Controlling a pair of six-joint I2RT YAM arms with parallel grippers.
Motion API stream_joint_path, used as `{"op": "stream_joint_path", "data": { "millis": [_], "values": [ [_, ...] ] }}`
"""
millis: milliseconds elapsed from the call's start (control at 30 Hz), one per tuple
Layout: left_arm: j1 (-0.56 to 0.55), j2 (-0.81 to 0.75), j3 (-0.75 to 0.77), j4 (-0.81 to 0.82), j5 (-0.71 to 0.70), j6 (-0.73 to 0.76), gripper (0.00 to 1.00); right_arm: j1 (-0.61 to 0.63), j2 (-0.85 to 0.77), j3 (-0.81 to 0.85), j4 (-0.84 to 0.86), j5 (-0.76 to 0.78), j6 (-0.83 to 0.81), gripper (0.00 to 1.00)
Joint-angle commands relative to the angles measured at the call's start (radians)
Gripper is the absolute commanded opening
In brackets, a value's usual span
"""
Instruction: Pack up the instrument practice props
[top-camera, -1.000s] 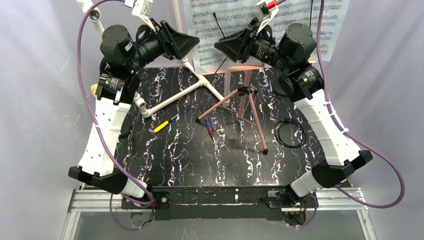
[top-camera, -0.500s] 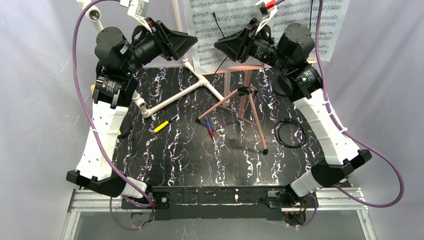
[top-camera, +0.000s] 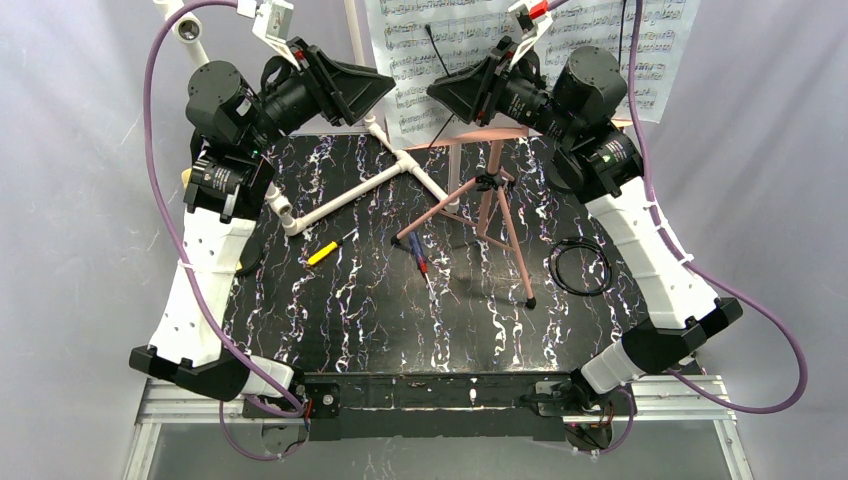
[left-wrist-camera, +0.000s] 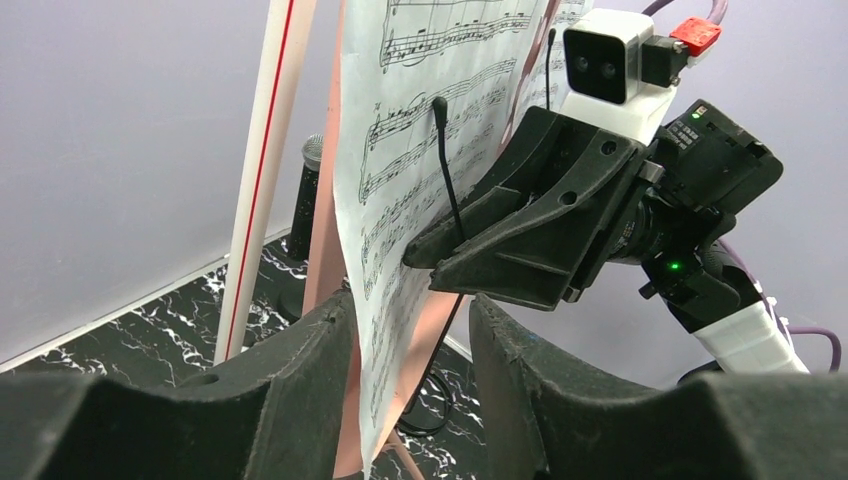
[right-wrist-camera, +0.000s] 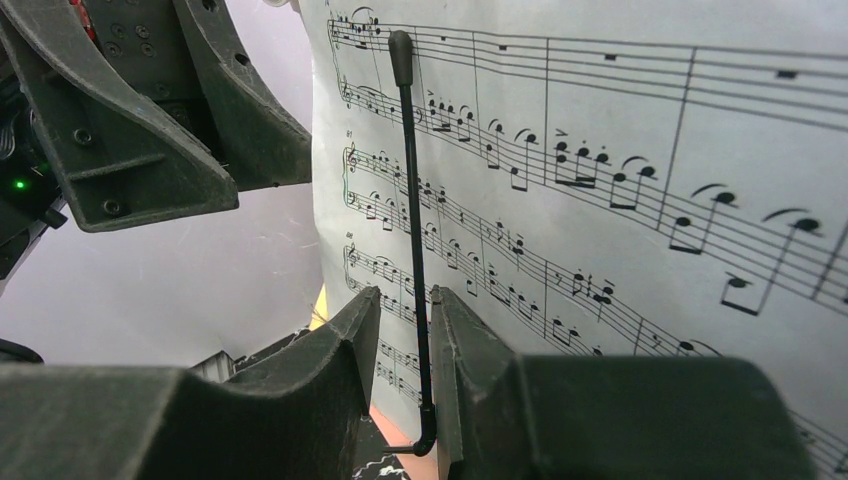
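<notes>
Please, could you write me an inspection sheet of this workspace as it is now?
Surface: black marbled table, nothing spilled seen.
Job's things: sheet-music pages upright on pink board over tripod legs; grey-headed microphone standing at the back.
Clutter: white pipe frame; yellow screwdriver lying on table; small red-and-blue item.
Pincers: left pincer open astride the page edge; right pincer open around thin black holder wire.
Cables: black coil on table; purple cables along arms.
Surroundings: grey backdrop; nothing else seen.

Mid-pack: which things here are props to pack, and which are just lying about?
Props: sheet music, pink stand, black pole, grey-headed mic.
Lying about: pipe frame, yellow screwdriver, red-blue stick.
</notes>
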Motion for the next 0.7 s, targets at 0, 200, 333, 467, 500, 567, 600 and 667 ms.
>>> {"op": "stream_joint_path", "data": {
  "millis": [0,200,333,467,500,567,600,667],
  "values": [
    [-0.005,-0.033,-0.002,0.048,0.028,-0.01,0.43,0.01,-0.008,0.02,0.063,0.003,0.007,0.33],
    [-0.005,-0.015,-0.025,0.081,0.026,-0.026,0.42,0.012,-0.009,0.026,0.077,-0.006,0.016,0.33],
    [-0.004,0.001,-0.022,0.079,0.026,-0.03,0.42,0.012,-0.012,0.027,0.082,-0.004,0.016,0.33],
    [-0.005,0.009,-0.022,0.085,0.026,-0.035,0.41,0.011,-0.017,0.024,0.097,-0.006,0.017,0.34],
    [-0.005,0.01,-0.022,0.086,0.026,-0.036,0.41,0.012,-0.018,0.023,0.101,-0.005,0.018,0.33],
    [-0.005,0.013,-0.022,0.09,0.028,-0.039,0.39,0.011,-0.02,0.022,0.11,-0.005,0.02,0.34],
    [-0.004,0.015,-0.022,0.091,0.029,-0.04,0.37,0.011,-0.022,0.023,0.115,-0.005,0.022,0.33],
    [-0.005,0.018,-0.022,0.092,0.031,-0.042,0.34,0.012,-0.023,0.022,0.123,-0.006,0.023,0.34]
  ]
}}
